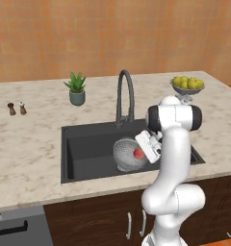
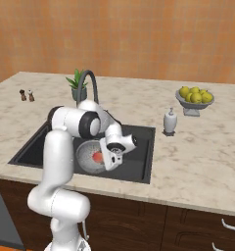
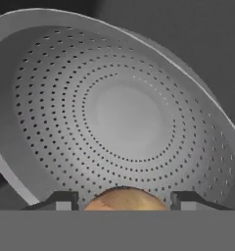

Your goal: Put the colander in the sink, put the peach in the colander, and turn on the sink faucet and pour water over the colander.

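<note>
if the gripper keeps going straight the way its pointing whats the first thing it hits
Most likely the inside of the colander, which sits in the sink. The gripper has the peach between its fingers, so the peach would probably touch first.

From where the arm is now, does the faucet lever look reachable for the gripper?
Probably yes. The gripper sits over the colander in the sink, with the peach between its fingertips; the sink faucet stands just behind, nothing between. The lever itself is too small to make out.

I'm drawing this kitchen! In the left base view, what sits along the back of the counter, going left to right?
Shakers → plant → faucet → fruit bowl.
</note>
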{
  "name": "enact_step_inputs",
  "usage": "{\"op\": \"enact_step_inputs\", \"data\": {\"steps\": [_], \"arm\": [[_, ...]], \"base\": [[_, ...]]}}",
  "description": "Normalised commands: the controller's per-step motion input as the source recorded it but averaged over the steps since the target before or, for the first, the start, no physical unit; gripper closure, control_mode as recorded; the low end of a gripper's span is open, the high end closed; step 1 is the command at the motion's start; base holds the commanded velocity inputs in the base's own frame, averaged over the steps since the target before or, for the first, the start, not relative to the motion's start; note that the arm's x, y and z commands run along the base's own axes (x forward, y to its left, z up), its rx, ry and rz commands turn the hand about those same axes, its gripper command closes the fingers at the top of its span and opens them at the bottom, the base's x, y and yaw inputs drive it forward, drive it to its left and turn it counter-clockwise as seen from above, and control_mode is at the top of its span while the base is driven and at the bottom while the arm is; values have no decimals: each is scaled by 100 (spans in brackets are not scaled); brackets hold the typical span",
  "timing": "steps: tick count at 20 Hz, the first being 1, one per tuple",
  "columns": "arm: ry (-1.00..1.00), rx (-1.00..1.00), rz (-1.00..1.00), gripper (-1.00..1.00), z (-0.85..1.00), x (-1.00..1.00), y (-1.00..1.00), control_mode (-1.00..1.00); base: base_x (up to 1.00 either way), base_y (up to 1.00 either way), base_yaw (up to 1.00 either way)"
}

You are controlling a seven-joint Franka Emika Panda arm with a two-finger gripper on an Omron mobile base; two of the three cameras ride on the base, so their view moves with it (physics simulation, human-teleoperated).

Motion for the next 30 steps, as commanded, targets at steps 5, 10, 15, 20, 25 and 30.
{"op": "enact_step_inputs", "data": {"steps": [5, 10, 15, 20, 25, 30], "arm": [[0, 0, 0, 100, -38, 28, 0, -100], [-2, 0, 0, -100, -10, 6, 0, -100], [-2, 0, 0, -100, 19, -8, 15, -100], [-4, 0, -1, -100, 59, -25, 6, -100], [-22, 0, 0, -100, 100, -81, 0, -100], [-42, 9, -7, -100, 88, -100, -26, -100]], "base": [[0, 0, 0], [0, 0, 0], [0, 0, 0], [0, 0, 0], [0, 0, 0], [0, 0, 0]]}}
